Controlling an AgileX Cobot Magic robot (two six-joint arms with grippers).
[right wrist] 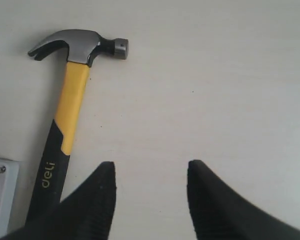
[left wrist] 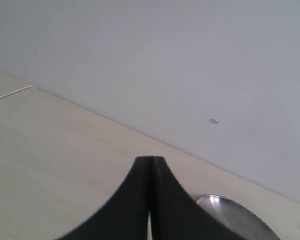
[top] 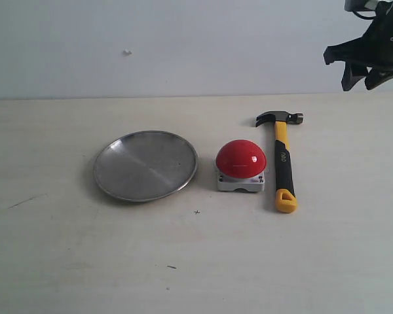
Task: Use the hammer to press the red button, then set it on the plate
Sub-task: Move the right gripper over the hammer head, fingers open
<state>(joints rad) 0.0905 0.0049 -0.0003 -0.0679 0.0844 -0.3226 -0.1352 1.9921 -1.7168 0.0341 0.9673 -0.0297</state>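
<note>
One relation decides my next move: the hammer (top: 283,160) lies on the table (top: 327,261) just to the right of the red button (top: 241,159), and my right gripper (top: 355,72) hangs raised above the table, beyond the hammer's head and further right in the exterior view. The hammer's long axis runs away from the camera, with the dark head at the far end, the claw pointing toward the button side and the yellow loop nearest the camera. In the right wrist view the hammer (right wrist: 70,100) sits off to one side of the right gripper (right wrist: 151,170), whose fingers are spread wide with only bare table between them, so I judge I must shift sideways toward the handle as well as descend. The black grip runs close along the button's grey base (right wrist: 2,190); whether they touch I cannot quite tell from here. That leaves little room on that side, so a grasp higher up, on the yellow section, looks safer to me. The plate (top: 146,165) sits left of the button, apart from it. My left gripper (left wrist: 151,160) is pressed together on nothing, with the plate's rim (left wrist: 235,212) just in its view, so the right arm is plainly the nearer one.
</note>
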